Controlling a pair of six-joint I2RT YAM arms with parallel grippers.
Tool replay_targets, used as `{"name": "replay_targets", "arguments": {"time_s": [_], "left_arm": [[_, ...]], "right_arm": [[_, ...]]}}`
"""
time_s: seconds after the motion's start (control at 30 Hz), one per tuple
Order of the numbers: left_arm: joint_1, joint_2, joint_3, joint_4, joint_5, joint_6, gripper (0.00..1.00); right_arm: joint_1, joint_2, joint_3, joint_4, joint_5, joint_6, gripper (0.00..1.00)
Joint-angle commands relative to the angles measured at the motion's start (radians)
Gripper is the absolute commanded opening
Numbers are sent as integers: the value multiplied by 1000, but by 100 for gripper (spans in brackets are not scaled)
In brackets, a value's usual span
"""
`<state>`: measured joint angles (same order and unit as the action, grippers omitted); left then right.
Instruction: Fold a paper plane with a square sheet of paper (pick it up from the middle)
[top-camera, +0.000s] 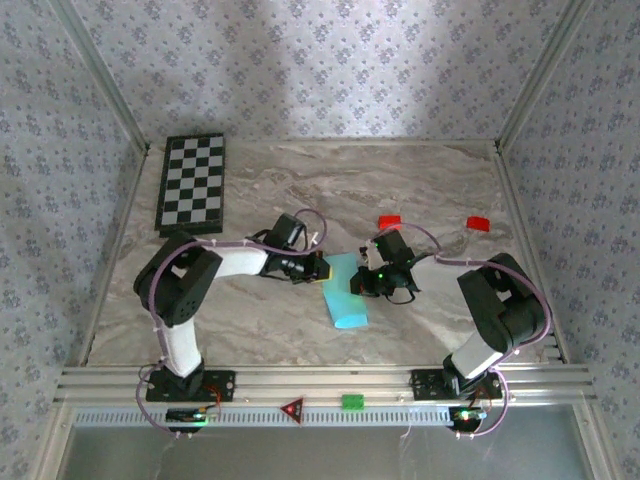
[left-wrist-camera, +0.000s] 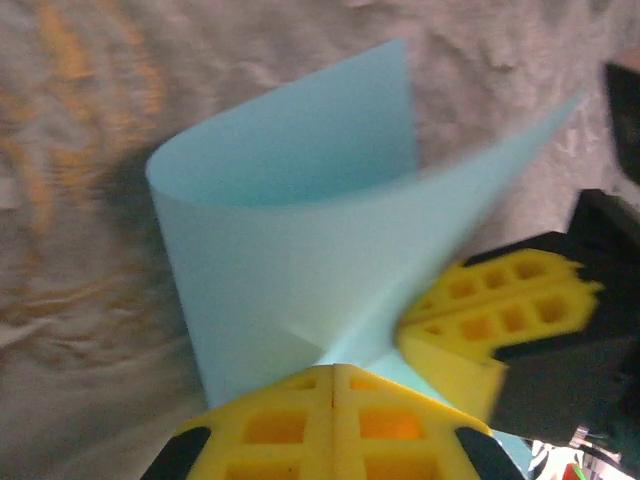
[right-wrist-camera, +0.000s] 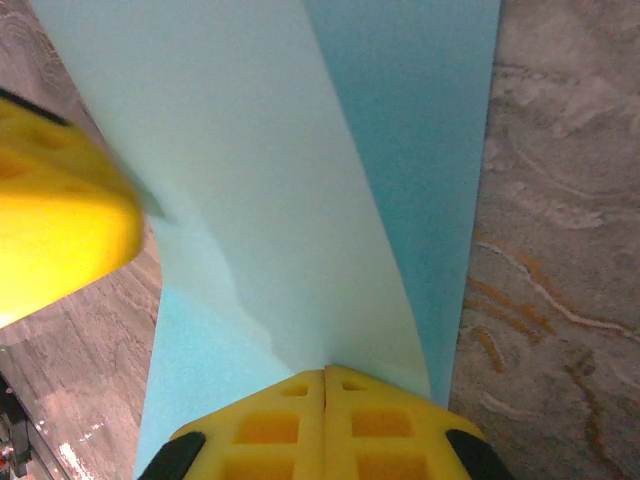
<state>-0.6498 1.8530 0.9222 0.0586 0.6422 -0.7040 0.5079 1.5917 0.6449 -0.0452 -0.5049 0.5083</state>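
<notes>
Pinching the paper (top-camera: 346, 302) where its edges meet, my right pincer is clamped on it; my left pincer (left-wrist-camera: 333, 378) is shut beside it, empty. It sits mid-table (top-camera: 430, 190), bent over in a loose curl and not yet creased. To fold well, I judge I must line the edges up exactly, hold them level, then flatten the curl from the middle outward.

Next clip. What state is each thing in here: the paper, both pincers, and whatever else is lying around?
Blue paper sheet: bent over itself in a loose curl, not pressed flat, pinched by the right pincer only.
Left pincer: shut, empty, at the sheet's left edge.
Right pincer: shut on the sheet.
Red blocks: lying apart from the sheet, untouched.
Checkerboard: lying flat at the far left.
</notes>
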Motion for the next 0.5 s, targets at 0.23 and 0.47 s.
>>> {"name": "replay_targets", "arguments": {"time_s": [0.23,0.47], "left_arm": [[26,58,-24,-30,-18,13,0],[22,-14,33,-12,58,0,0]], "right_arm": [[-3,42,-50,-150,115,10,2],[-4,31,-47,-161,118,7,2]]}}
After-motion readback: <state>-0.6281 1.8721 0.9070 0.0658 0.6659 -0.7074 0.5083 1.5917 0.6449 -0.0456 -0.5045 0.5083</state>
